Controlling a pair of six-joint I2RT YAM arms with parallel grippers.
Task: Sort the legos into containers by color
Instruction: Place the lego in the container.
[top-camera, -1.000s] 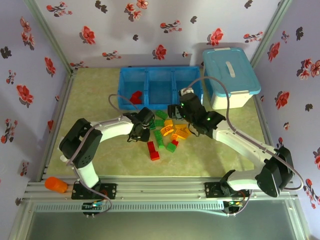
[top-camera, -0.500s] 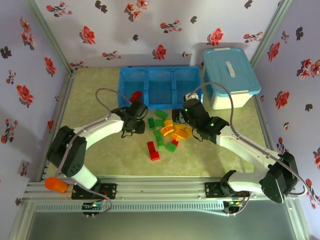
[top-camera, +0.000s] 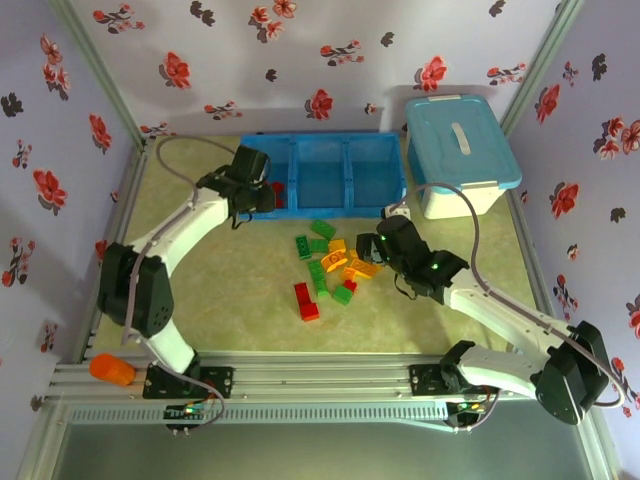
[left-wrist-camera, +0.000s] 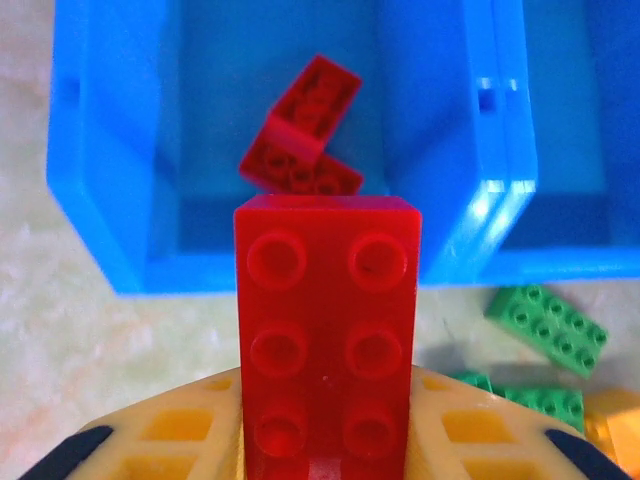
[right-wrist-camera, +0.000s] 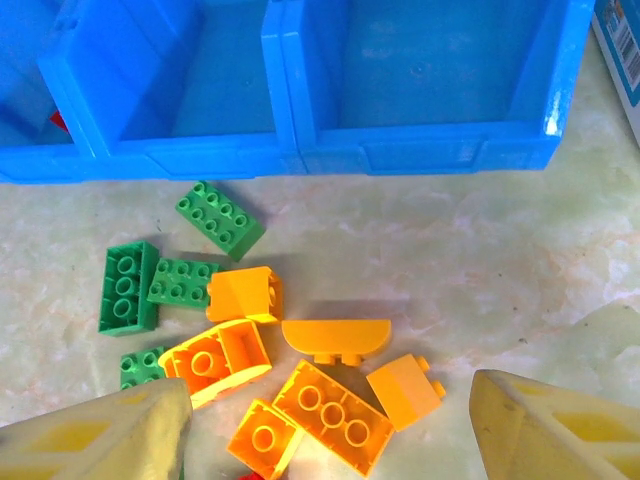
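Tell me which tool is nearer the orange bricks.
Right. The right tool hovers open beside the orange bricks; the left tool, gripping a red brick, is away at the tray.

**Top view.** At 2 o'clock on your desk (top-camera: 220, 300), a pale green marbled surface, you see a white bin (top-camera: 470, 203). It is closed by a light-blue lid (top-camera: 490, 150), and a pale handle (top-camera: 461, 137) lies along the lid's middle. Lilac wallpaper (top-camera: 300, 60) printed with red and dark blossoms lines the walls at 9, 12 and 3 o'clock. At 6 o'clock an aluminium rail (top-camera: 320, 375) spans the near edge. A small orange object (top-camera: 112, 370), its kind not discernible, sits at the rail's end, at 7 o'clock.
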